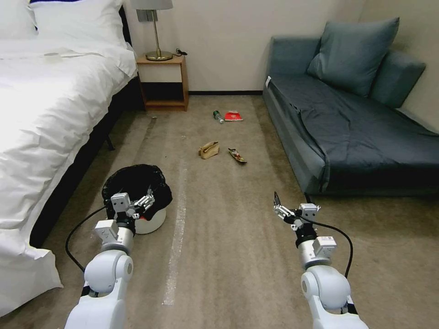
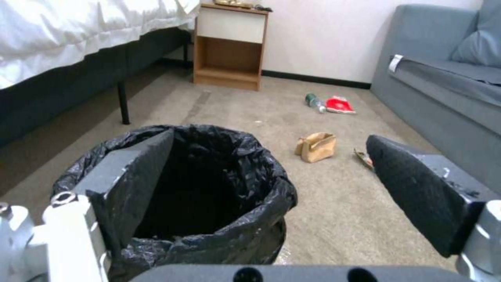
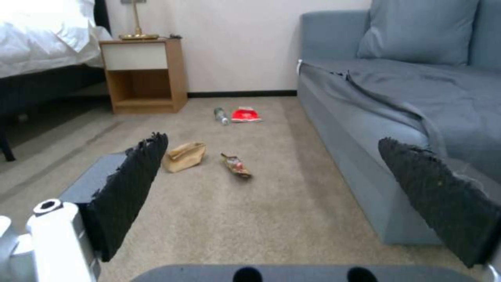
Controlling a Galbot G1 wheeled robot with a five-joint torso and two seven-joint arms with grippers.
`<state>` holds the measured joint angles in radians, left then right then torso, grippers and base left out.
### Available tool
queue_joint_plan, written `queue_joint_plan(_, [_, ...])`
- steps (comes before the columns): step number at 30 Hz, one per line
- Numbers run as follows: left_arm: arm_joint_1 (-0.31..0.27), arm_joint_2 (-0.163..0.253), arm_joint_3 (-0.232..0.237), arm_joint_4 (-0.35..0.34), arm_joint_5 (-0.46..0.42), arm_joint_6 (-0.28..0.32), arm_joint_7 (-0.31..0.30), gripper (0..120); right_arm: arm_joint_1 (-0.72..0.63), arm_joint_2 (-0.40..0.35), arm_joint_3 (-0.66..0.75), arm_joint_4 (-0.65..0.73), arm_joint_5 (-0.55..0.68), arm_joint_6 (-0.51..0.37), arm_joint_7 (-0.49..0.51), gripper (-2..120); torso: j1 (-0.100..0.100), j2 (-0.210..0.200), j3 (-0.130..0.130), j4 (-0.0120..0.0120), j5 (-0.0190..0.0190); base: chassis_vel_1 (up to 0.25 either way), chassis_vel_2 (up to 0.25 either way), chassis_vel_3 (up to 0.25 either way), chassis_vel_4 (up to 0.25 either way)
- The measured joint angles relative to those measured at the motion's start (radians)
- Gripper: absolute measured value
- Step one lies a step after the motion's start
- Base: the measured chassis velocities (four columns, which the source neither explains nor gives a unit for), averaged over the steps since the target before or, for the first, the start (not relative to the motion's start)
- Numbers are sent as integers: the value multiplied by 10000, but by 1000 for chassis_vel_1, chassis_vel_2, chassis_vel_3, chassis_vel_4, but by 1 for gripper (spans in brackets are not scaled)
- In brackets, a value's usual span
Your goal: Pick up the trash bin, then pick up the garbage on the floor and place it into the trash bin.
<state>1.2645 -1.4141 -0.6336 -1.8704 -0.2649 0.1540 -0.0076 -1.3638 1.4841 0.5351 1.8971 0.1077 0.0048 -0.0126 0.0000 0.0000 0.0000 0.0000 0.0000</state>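
The trash bin (image 1: 153, 221), white with a black liner (image 2: 269, 190), stands on the carpet beside the bed. My left gripper (image 1: 146, 201) is open at the bin's near rim. In the left wrist view (image 2: 270, 137) one finger (image 2: 130, 176) reaches over the bin's mouth and the other sits outside over the carpet. The garbage lies farther ahead: a tan paper bag (image 1: 208, 149), a snack wrapper (image 1: 237, 156), a red packet (image 1: 233, 116) and a small bottle (image 1: 218, 116). My right gripper (image 1: 278, 205) hangs open over bare carpet near the sofa, holding nothing (image 3: 272, 140).
A white bed (image 1: 50, 114) runs along the left and a grey sofa (image 1: 347, 132) along the right. A wooden nightstand (image 1: 163, 82) with a lamp stands at the far wall. A pale strip (image 1: 176, 237) runs along the carpet between my arms.
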Motion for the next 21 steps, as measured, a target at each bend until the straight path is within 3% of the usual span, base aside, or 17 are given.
queue_joint_plan(21, [144,100,-125,-101,78,76,91,99,6,50,18,86,-33,-70,-19,100,1,0,0,0,0,0,0,0,0])
